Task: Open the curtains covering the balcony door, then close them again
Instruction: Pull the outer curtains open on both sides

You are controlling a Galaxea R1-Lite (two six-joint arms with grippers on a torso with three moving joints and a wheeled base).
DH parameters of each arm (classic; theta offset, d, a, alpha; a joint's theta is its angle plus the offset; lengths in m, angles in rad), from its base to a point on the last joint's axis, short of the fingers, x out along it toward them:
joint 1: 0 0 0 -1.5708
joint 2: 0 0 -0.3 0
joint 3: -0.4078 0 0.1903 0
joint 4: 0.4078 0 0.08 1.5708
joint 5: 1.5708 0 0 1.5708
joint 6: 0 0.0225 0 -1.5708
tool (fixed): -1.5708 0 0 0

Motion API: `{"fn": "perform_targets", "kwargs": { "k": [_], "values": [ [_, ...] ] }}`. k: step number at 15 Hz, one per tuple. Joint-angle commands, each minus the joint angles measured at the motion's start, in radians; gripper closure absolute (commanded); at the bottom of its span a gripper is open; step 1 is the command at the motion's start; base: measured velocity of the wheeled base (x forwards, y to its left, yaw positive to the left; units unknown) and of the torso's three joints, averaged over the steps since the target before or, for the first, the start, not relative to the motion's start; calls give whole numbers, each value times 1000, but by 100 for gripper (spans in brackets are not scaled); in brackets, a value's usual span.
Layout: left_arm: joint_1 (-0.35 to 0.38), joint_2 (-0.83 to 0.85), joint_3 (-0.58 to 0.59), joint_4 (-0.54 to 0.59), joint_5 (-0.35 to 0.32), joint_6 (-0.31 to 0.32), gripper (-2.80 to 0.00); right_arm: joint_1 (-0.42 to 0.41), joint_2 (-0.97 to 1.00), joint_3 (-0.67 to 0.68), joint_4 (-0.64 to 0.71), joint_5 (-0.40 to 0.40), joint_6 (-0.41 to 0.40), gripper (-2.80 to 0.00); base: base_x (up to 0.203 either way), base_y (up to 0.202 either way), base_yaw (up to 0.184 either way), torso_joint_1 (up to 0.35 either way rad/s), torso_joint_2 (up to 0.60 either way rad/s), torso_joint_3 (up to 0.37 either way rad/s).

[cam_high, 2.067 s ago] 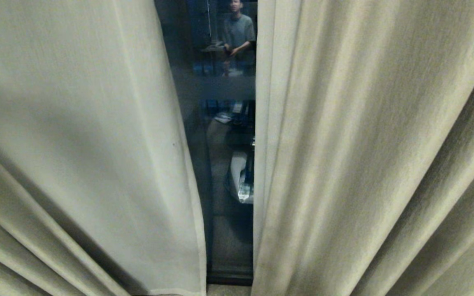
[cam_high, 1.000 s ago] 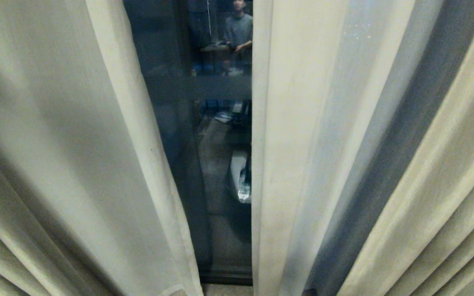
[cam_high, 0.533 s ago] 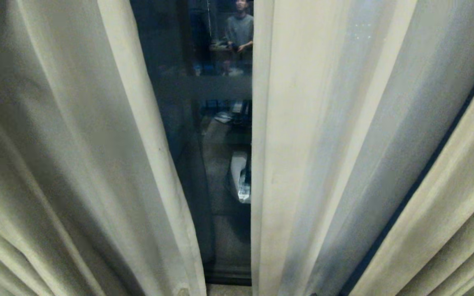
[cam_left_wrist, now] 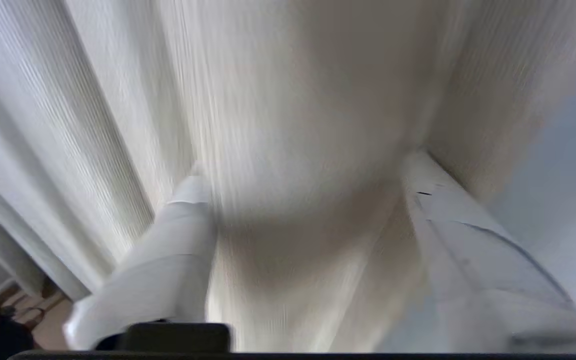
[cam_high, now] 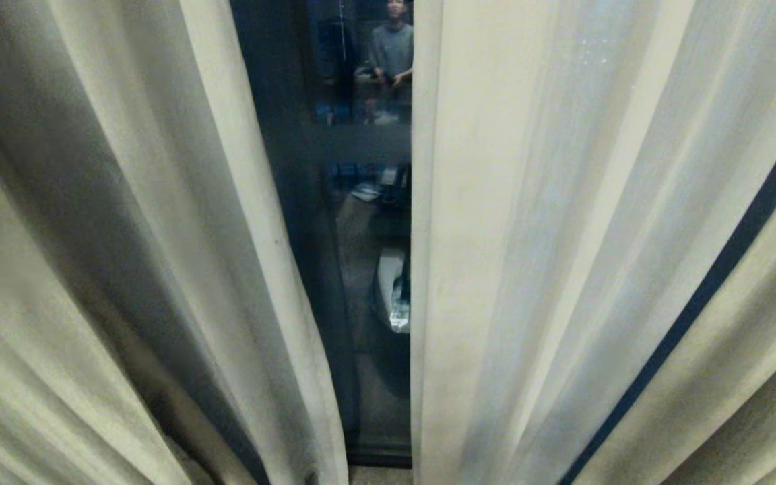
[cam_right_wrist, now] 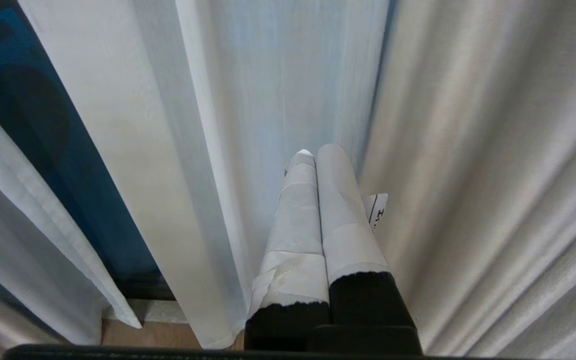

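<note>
Dark-framed glass balcony door point(cam_high: 354, 283) shows between cream pleated fabric curtains point(cam_high: 550, 256); left gripper point(cam_left_wrist: 303, 175) spread around a fold, right gripper point(cam_right_wrist: 316, 152) clenched empty

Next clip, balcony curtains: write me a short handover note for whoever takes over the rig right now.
Left claw: open, fingers either side of a fold of the left curtain, not clamping it.
Right claw: shut on nothing, parked beside the right curtain.
Curtains: a narrow gap between them shows the balcony door; a person's reflection is in the glass.
Done: curtains nearly drawn together.
Left: gap not yet closed.
</note>
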Motion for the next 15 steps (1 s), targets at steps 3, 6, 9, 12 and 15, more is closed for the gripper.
{"fn": "perform_targets", "kwargs": {
  "k": [3, 6, 9, 12, 15],
  "values": [
    [-94, -159, 148, 1, 1, 0, -280, 0, 0, 0, 0, 0, 0, 0, 0, 0, 0, 0, 0, 0],
    [-179, -237, 237, 2, -1, -2, -280, 0, 0, 0, 0, 0, 0, 0, 0, 0, 0, 0, 0, 0],
    [-227, -306, 310, 28, -2, 0, -280, 0, 0, 0, 0, 0, 0, 0, 0, 0, 0, 0, 0, 0],
    [-278, -369, 394, 34, -3, 0, 0, 0, 0, 0, -2, 0, 0, 0, 0, 0, 0, 0, 0, 0],
    [-311, -423, 456, 38, -1, 0, 0, 0, 0, 0, 0, 0, 0, 0, 0, 0, 0, 0, 0, 0]
  ]
}}
